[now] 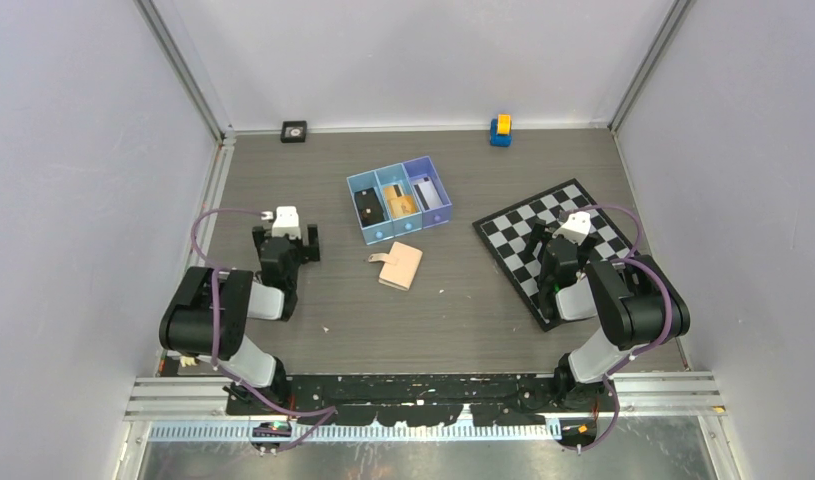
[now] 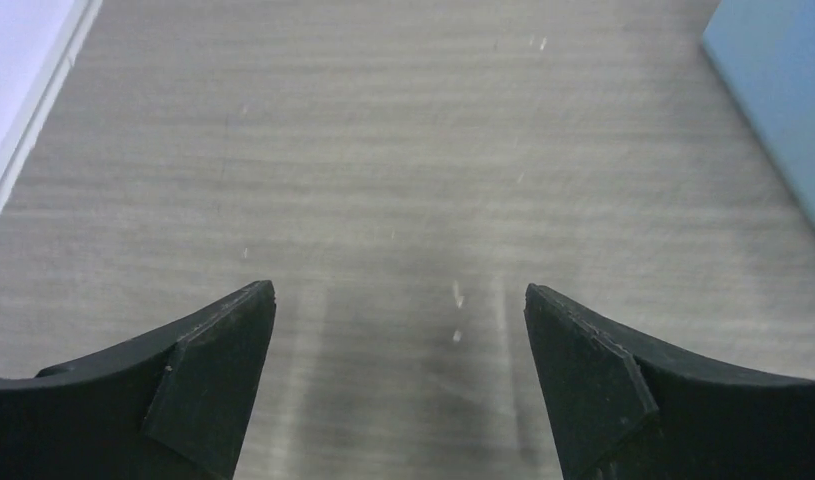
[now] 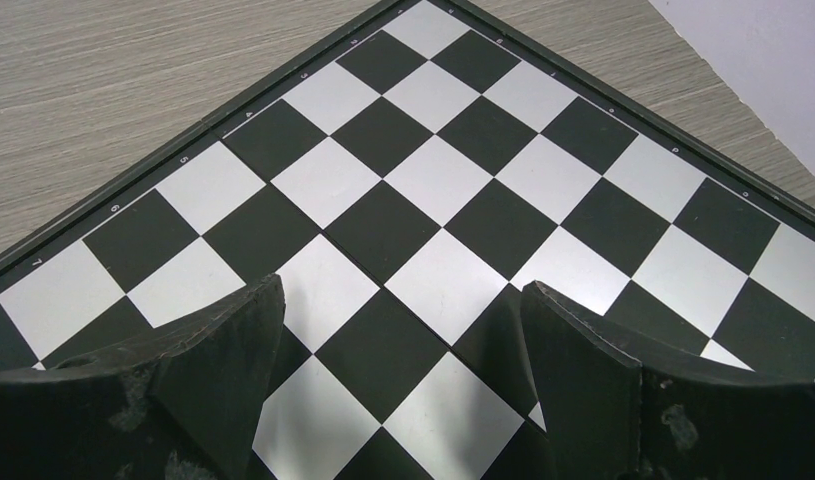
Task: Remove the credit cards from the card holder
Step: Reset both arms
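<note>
I'm holding left pincer [image 2: 398, 300] wide over grey woodgrain tabletop [image 2: 383, 120], right pincer [image 3: 403, 295] wide over chessboard [image 3: 433, 170]; pale walls [image 1: 413, 50] enclosing.

Numerals 7, 6, 5 on chessboard [image 3: 413, 180] border

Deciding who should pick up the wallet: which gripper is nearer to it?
Left. The left gripper hangs to the left of the wallet, slightly farther back. The right gripper is farther off on the wallet's right, over the chessboard.
</note>
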Available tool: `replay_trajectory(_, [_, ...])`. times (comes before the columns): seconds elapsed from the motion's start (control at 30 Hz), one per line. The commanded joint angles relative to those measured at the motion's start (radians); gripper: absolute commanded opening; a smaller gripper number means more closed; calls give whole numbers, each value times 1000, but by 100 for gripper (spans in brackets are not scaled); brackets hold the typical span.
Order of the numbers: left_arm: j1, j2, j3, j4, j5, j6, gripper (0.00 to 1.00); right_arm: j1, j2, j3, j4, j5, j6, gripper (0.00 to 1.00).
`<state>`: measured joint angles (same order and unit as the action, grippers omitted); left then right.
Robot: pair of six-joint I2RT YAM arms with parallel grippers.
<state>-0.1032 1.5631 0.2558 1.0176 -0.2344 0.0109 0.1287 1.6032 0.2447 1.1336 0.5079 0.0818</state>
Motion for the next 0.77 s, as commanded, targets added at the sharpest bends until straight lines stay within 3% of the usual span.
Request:
replay_trajectory(0.0, [0,-41,87,-81,-14,-37,100,-6,-19,24,35,26,8,92])
replay_trajectory(0.07, [0,-3,86,-9,-36,-26,100,-8,-21,29,25,24,9,92])
replay_trajectory(0.17, [1,-19,101,-68,-22,-34,100,-12,-23,32,13,20,14,92])
replay_trajectory(0.73, [2,-10,97,-45,-62,-47,100,-12,-23,30,17,19,14,92])
